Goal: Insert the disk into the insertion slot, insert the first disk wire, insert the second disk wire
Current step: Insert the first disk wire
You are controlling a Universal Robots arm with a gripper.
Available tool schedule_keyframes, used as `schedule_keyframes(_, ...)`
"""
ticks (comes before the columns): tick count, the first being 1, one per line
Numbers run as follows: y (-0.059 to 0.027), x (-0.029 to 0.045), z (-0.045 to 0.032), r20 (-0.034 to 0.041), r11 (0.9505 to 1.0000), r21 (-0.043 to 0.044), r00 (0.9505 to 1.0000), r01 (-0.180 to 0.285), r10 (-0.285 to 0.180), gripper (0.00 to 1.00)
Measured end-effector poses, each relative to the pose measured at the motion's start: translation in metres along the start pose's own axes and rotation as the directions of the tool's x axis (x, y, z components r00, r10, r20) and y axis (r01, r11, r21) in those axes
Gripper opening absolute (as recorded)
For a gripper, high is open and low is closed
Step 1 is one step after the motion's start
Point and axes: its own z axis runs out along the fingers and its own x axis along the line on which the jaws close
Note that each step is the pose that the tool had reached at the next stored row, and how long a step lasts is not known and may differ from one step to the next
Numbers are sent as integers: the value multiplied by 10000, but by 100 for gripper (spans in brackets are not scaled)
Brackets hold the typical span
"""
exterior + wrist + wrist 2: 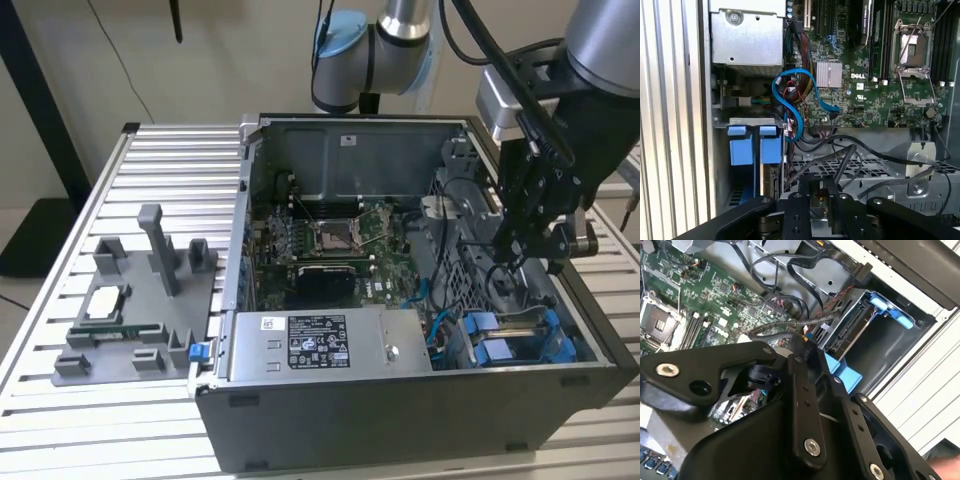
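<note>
Low on the exterior view's right: disk (505, 352), blue-framed, seated in slot (747, 120). Tool (520, 248) hangs just above it among black wires (850, 152) (open or closed: cannot tell). Judgement: wire step, 1 of 2. Square the plug to its socket, push straight and gently, keep loose loops clear.

The disk (770, 150) is mostly hidden inside the drive cage (747, 121).

Slatted aluminium table (150, 150), open black computer case (400, 420) and grey parts fixture (135, 275) side by side on it
</note>
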Motion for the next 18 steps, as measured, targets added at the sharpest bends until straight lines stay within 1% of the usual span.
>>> schedule_keyframes(13,-5,7,0,-1,10000,-9,10000,1,-1,0)
schedule_keyframes(18,-51,72,-2,-22,10000,-98,10000,-14,13,0)
